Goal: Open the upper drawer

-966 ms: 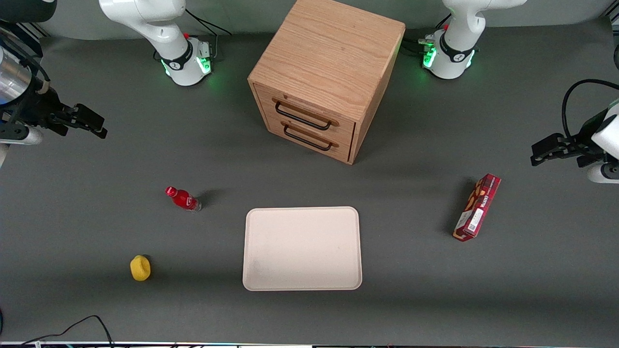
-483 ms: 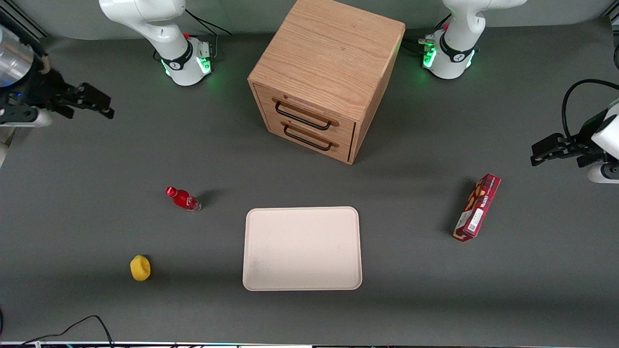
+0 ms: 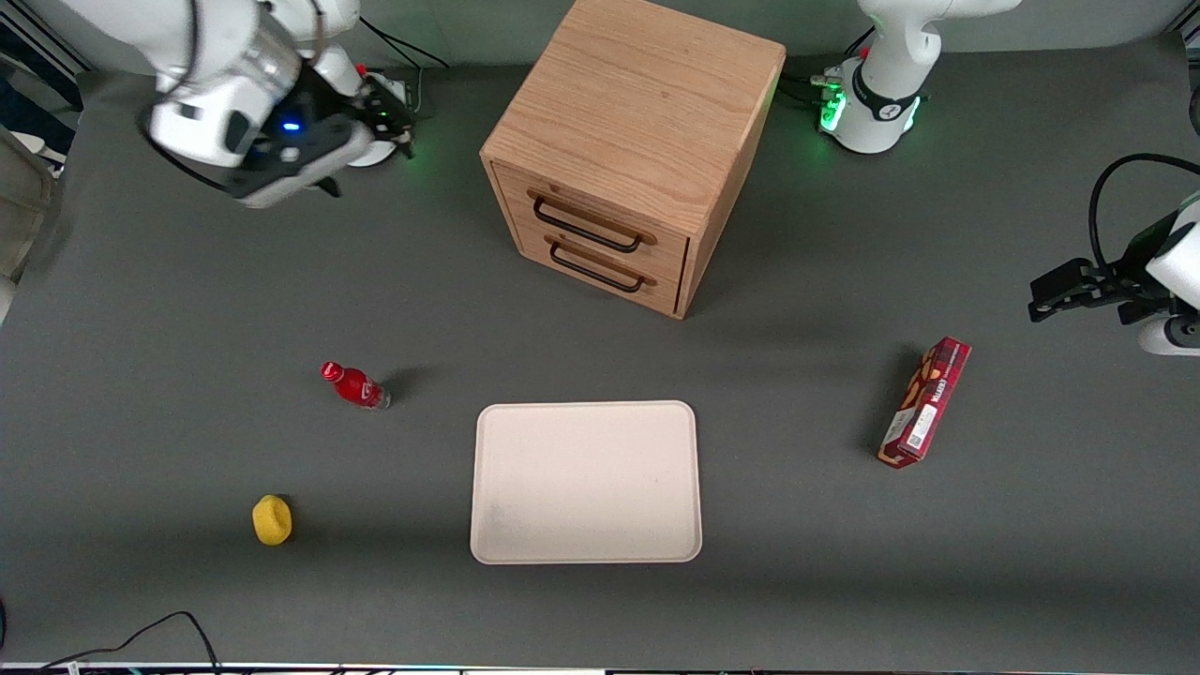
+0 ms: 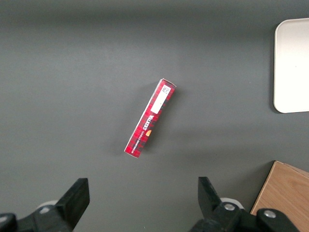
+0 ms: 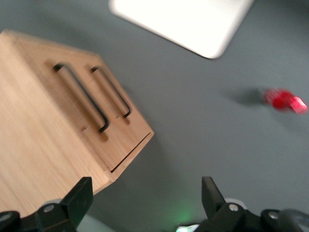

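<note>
The light oak cabinet [image 3: 637, 112] stands farther from the front camera than the tray. Its upper drawer [image 3: 600, 208] is closed, its long black wire handle [image 3: 586, 227] lying flat across the front above the matching lower drawer [image 3: 600, 267]. My right gripper [image 3: 389, 117] hovers beside the cabinet toward the working arm's end of the table, well apart from the handle, open and empty. In the right wrist view the upper drawer's handle [image 5: 81, 98] shows beside the lower one [image 5: 112, 93], with the black fingertips [image 5: 81, 192] spread wide.
A white tray [image 3: 586, 483] lies nearer the front camera than the cabinet. A red bottle [image 3: 354, 385] and a yellow object [image 3: 272, 520] lie toward the working arm's end. A red box [image 3: 925, 403] lies toward the parked arm's end.
My right gripper has swung from the table's edge at the working arm's end toward the cabinet and away from the front camera. The drawers have not moved.
</note>
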`<state>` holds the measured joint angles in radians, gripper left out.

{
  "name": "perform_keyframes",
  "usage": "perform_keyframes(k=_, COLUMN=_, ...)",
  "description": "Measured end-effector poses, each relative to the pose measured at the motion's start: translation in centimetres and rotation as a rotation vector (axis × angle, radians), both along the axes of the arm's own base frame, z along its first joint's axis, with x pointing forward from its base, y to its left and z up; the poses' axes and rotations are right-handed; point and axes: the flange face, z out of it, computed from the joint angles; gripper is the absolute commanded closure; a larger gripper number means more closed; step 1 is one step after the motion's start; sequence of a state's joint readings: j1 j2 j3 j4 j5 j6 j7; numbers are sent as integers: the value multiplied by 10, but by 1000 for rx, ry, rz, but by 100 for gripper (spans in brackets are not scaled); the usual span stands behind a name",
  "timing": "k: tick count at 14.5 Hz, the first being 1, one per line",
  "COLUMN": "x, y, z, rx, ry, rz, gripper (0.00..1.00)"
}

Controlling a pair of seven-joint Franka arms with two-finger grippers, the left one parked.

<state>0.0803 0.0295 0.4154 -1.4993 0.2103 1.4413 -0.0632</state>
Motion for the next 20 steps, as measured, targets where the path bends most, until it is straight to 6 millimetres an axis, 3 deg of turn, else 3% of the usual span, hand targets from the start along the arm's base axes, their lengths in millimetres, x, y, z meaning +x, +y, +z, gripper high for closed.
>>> perform_keyframes(k=3, x=26, y=24, z=-45, rx=139, ry=36, rz=285, gripper=0)
perform_keyframes(k=6, x=42, y=57, z=-107, rx=252, ry=142, rz=371, gripper=0)
perform_keyframes(k=10, x=40, y=119, z=-177, rx=335, ry=200, rz=422, gripper=0)
perform_keyframes(k=13, x=35, y=136, z=-205, rx=347, ry=209, rz=423, gripper=0)
perform_keyframes(k=20, x=28, y=144, z=-236, rx=318, ry=207, rz=431, gripper=0)
